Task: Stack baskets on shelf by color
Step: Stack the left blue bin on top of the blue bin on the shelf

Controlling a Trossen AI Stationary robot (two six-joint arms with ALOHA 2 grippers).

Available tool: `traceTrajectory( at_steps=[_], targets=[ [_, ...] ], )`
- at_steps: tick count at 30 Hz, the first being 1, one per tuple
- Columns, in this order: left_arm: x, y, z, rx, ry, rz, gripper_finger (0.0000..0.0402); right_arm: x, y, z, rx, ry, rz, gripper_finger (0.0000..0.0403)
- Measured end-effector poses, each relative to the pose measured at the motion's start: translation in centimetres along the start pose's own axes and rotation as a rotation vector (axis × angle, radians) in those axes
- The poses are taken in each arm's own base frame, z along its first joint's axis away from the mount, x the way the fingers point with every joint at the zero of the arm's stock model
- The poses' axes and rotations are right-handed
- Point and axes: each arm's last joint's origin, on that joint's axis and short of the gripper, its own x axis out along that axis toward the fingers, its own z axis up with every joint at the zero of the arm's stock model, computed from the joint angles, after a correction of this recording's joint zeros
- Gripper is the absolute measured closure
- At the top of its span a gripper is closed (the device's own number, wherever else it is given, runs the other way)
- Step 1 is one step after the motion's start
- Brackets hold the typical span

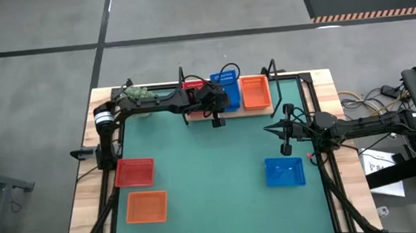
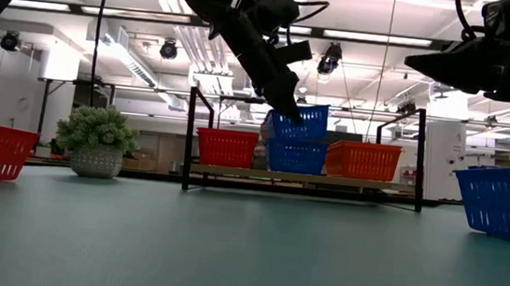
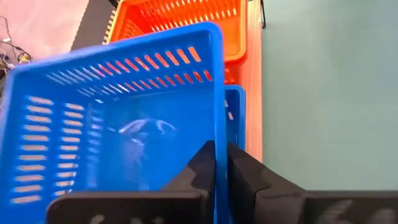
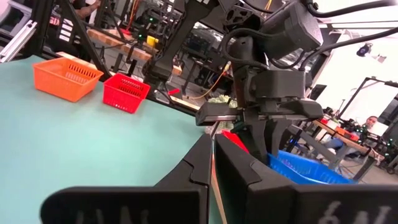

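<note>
The shelf [image 1: 230, 113] stands at the mat's far edge and carries a red basket [image 2: 226, 147], a blue basket [image 2: 296, 156] and an orange basket [image 2: 363, 159]. My left gripper [image 2: 287, 107] is shut on a second blue basket [image 2: 302, 122], held tilted just above the shelf's blue one. Whether the two touch, I cannot tell. On the mat rest another blue basket [image 1: 284, 172], a red basket [image 1: 134, 172] and an orange basket [image 1: 147, 207]. My right gripper [image 1: 268, 130] hovers shut above the mat's right part, holding nothing. My left gripper pinches the blue basket's short end wall [image 3: 217, 127] on the mat side, near its left end. One finger [image 3: 200, 167] is inside the basket and one [image 3: 244, 171] outside. The fingers slant down from above and the table's left. The basket sits tilted, its right end higher.
A small potted plant [image 2: 97, 144] stands at the far left corner, beside the shelf. The green mat [image 1: 213, 176] is open in its middle, between the left-hand baskets and the blue one on the right. Black frame rails run along both table sides.
</note>
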Motion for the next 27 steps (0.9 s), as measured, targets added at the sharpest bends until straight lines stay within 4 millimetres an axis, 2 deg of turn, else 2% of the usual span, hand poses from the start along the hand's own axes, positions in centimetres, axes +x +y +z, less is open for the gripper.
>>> traceTrajectory(
  at_steps=[8,13,22,27],
  targets=[
    [0.0,0.0,0.0,0.001,0.003,0.001,0.0333,0.0,0.0,0.0,0.000,0.000,0.000,0.0392],
    [-0.5,0.1,0.1,0.002,0.001,0.002,0.0309,0.0,0.0,0.0,-0.001,0.000,0.001,0.0392],
    [-3.3,-0.7,2.2,0.012,-0.106,0.005,0.0304,0.0,0.0,0.0,-0.003,0.004,0.002,0.0392],
    [-3.3,-1.2,2.6,-0.009,-0.137,-0.002,0.0304,0.0,0.0,0.0,-0.002,0.004,0.002,0.0392]
  ],
)
